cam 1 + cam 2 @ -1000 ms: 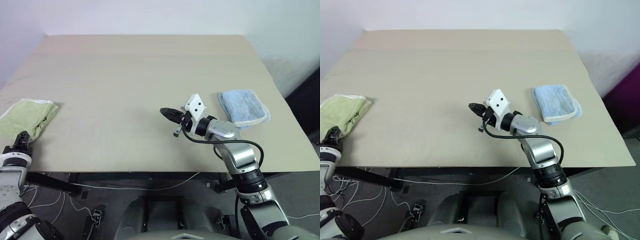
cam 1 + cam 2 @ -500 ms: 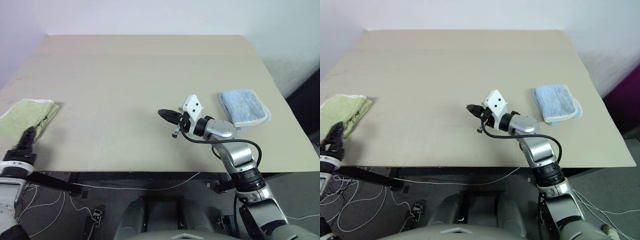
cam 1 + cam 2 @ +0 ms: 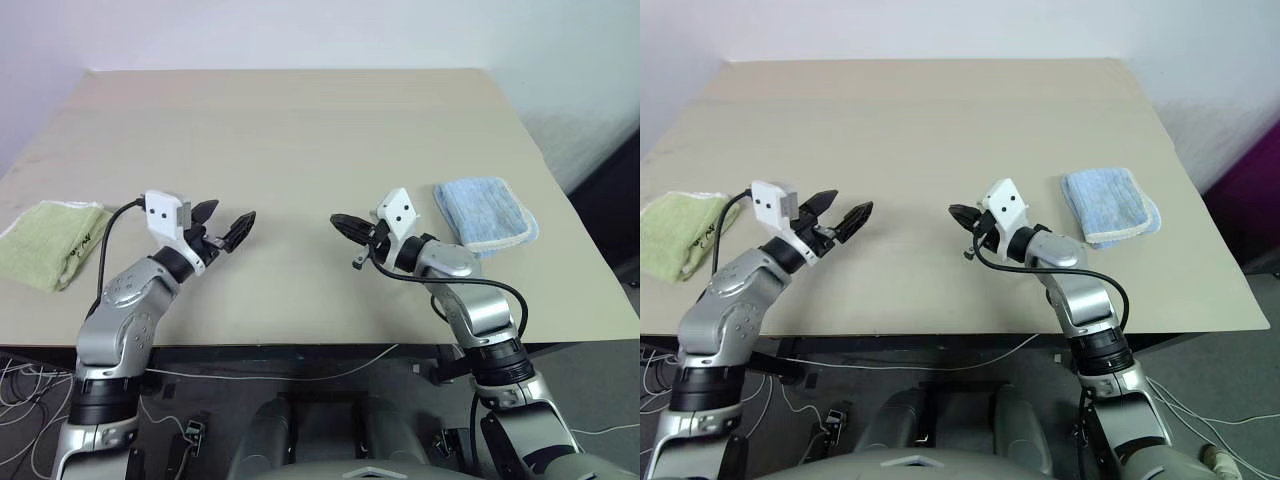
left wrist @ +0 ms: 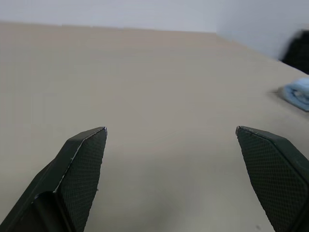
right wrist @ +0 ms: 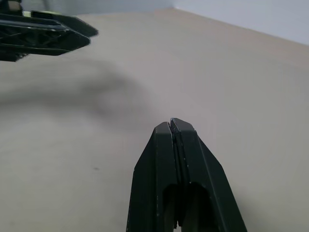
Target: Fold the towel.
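Note:
The towel [image 3: 50, 243], light yellow-green terry cloth, lies folded at the table's left edge, with nothing touching it. My left gripper [image 3: 230, 213] hovers over the table's near middle, well to the right of the towel. Its two fingers are spread wide and open, with nothing between them, and it points to the back right. In the left wrist view the fingertips [image 4: 91, 145] frame only bare tabletop. My right gripper [image 3: 337, 220] is shut and empty, pointing left at the left gripper a short gap away. Its closed tips [image 5: 171, 126] show in the right wrist view.
A smaller light blue cloth [image 3: 487, 213] lies folded at the table's right side, just beyond my right arm. The tan table [image 3: 300, 120] stretches far back to a white wall, and its near edge runs just below both grippers.
My left arm has swung from the towel at the left edge to the table's near middle, and its gripper has opened wide. The right gripper has shifted slightly right. The towel stays put.

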You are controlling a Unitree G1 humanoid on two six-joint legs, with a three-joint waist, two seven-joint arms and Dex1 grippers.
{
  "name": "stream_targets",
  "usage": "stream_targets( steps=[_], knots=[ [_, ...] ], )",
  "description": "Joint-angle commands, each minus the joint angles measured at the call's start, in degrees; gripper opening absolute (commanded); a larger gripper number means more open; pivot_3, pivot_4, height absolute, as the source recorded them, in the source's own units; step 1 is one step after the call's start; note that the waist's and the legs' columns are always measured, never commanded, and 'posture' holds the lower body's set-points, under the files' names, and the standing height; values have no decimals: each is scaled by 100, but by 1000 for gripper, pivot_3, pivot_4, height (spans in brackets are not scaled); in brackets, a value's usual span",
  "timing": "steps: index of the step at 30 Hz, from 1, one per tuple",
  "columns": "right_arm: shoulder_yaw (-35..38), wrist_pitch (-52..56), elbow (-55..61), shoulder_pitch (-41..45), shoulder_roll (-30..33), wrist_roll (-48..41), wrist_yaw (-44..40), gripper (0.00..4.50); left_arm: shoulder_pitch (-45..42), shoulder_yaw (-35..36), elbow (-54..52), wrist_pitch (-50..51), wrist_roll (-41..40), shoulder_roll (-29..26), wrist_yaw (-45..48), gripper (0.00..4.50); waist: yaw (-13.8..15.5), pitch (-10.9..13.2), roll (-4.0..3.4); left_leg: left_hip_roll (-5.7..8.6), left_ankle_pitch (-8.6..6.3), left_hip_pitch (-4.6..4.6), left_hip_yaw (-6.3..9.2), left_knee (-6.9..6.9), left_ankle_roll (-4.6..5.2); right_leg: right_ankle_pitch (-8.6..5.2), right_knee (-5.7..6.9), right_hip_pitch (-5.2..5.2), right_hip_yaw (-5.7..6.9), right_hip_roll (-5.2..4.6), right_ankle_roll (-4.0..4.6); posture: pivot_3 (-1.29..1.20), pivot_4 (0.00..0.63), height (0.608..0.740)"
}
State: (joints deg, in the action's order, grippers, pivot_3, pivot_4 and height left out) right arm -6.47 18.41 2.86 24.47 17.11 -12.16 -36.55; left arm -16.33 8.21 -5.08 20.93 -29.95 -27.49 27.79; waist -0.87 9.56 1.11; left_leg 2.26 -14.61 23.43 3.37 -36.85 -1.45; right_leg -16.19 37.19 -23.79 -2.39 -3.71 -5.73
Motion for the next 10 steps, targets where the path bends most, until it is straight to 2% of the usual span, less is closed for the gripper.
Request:
stream_targets(
  steps=[1, 10],
  knots=[
    [267, -101, 195, -84, 21, -61, 192, 0, -74, 65, 305, -346, 266, -63, 231, 4483, -2, 0, 0, 0, 0, 0, -1, 0, 0, 0, 0, 0, -1, 0, 0, 0, 150, 740],
    [332, -209, 67, -176, -22, -65, 242, 0, 166, 168, 405, -574, 550, 64, 171, 4483, 7, 0, 0, 0, 0, 0, 1, -4, 1, 1, 2, 2, 0, -3, -1, 0, 150, 740]
  ],
)
